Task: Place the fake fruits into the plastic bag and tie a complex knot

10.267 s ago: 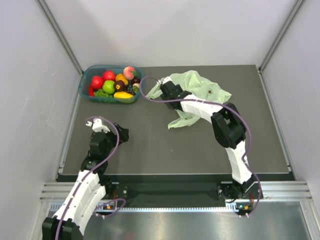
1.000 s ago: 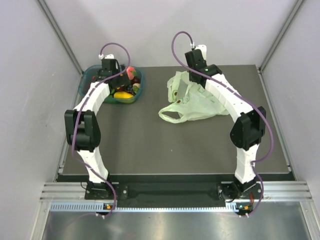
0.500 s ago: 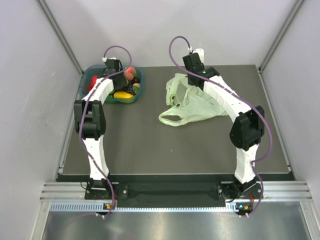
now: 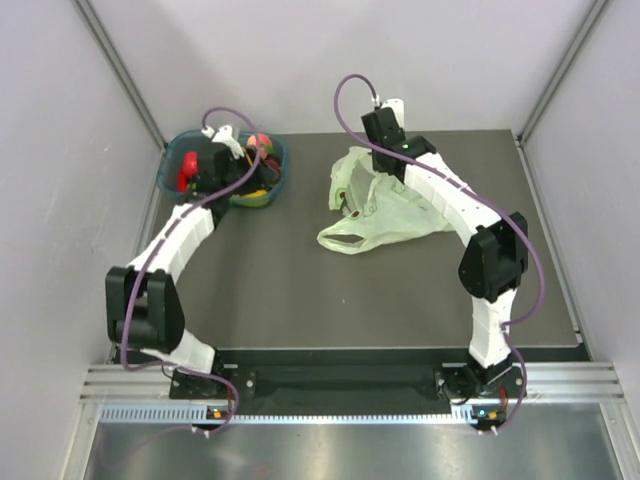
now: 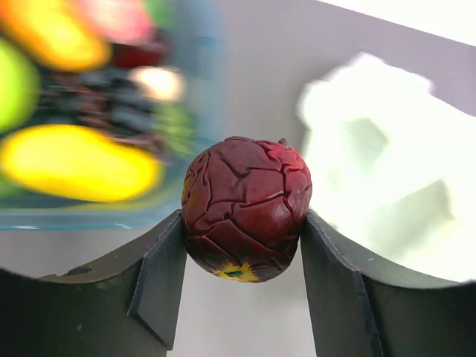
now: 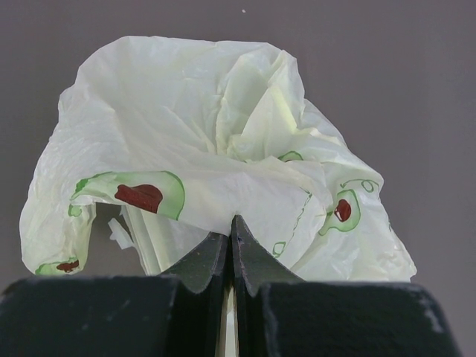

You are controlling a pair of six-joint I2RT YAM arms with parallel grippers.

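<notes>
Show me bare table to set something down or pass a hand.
Widest bare stretch: the near half of the mat, between the left arm and right arm, in front of the plastic bag. A narrower gap runs between the tub and the bag. Crowded: around the tub, and under the right arm.

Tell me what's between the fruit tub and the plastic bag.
Nothing: in the top view, only bare dark table separates the tub from the bag.
</notes>
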